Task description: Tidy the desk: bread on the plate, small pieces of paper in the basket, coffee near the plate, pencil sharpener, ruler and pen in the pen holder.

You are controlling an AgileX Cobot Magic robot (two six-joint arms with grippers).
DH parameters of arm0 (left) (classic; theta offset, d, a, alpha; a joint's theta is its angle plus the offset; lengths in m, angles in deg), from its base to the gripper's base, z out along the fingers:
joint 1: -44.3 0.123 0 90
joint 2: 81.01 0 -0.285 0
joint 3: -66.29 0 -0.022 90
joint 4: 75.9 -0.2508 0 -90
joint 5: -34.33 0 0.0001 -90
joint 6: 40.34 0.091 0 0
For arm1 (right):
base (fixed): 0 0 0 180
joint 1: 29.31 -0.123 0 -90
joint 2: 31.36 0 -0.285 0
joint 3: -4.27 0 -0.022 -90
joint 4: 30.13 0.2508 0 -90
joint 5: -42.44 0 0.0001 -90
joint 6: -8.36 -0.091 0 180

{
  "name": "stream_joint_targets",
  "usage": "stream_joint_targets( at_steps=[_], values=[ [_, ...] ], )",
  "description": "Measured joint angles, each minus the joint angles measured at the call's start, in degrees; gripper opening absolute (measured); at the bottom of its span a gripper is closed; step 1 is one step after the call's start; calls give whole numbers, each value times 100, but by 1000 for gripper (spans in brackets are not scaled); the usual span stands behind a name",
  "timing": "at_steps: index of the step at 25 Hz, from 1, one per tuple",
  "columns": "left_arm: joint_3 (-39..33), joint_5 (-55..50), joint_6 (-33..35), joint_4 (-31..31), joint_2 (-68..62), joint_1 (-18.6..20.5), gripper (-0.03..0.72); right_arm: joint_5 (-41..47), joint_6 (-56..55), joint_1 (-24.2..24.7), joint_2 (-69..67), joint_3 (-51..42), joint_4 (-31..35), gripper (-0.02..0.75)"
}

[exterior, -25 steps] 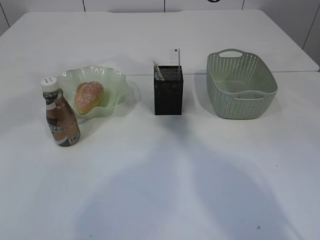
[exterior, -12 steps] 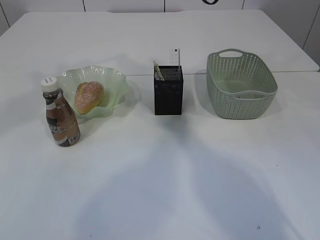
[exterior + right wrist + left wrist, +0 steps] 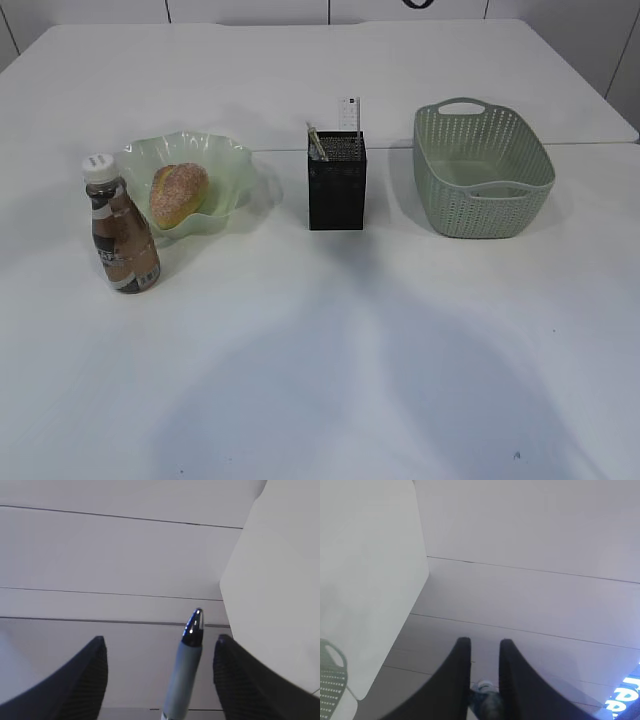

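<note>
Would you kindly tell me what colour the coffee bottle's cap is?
White; the cap shows best in the exterior view.

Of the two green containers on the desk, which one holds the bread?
The plate, the pale glass dish with a wavy rim at the left, holds the bread. The basket, woven plastic with a handle cutout, stands at the right.

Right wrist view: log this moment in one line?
right jaws: wide open | pen: between them, touching neither | bread: on plate | coffee: beside plate
</note>
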Motion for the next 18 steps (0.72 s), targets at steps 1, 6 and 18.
stream_joint_targets(
  at_steps=[1,6,18],
  values=[
    [0,0,14,0,0,0,94,0,13,0,0,0,0,522],
    [0,0,71,-112,0,0,94,-86,90,0,0,0,0,529],
    [0,-228,686,-775,0,335,94,-209,674,244,0,0,0,533]
  ],
)
